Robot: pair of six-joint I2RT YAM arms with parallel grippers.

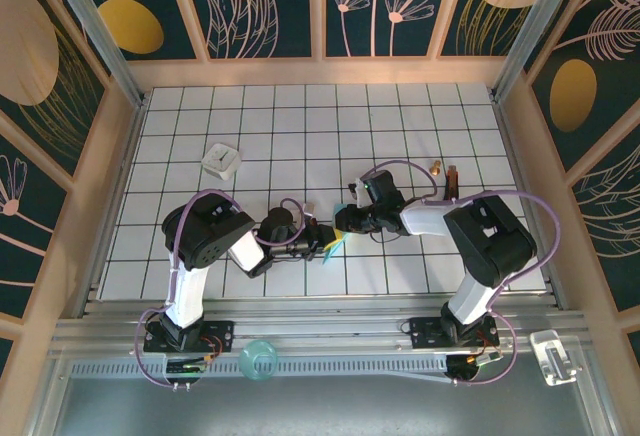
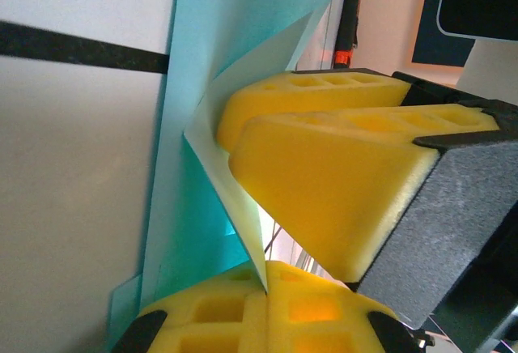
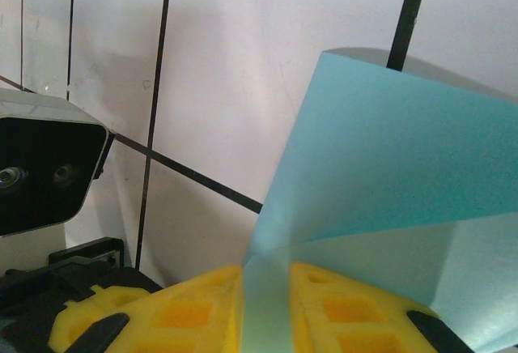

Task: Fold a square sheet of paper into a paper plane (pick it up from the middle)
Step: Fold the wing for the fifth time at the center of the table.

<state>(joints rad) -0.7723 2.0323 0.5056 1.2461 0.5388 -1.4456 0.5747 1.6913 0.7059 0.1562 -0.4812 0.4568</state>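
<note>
**Top external: left claw clamped on the paper, right claw part open around it, mid-table**

Nearest, the two bases stand well apart on the rail at the near edge of the table (image 1: 300, 116). Each arm rises to a bent elbow, then its forearm runs low and inward. The left claw (image 1: 325, 246) and right claw (image 1: 347, 222) meet nose to nose just short of the table's middle. The paper (image 1: 337, 244) shows between them as a small blue sliver.

In the left wrist view, the left claw's pads (image 2: 324, 316) press together with a paper edge nipped between them. One layer lies flat on the table and a flap curls upward. The right claw's pads (image 2: 324, 183) sit just beside, tips at the raised fold.

In the right wrist view, the right claw's pads (image 3: 186, 312) stand part open around a fold. Beyond them a flap stands up with straight edges and a sharp top corner.

Past the claws, open grid runs to the far wall. A white block (image 1: 222, 160) sits far left and two small brown items (image 1: 452, 178) far right, all well apart from the claws.
</note>
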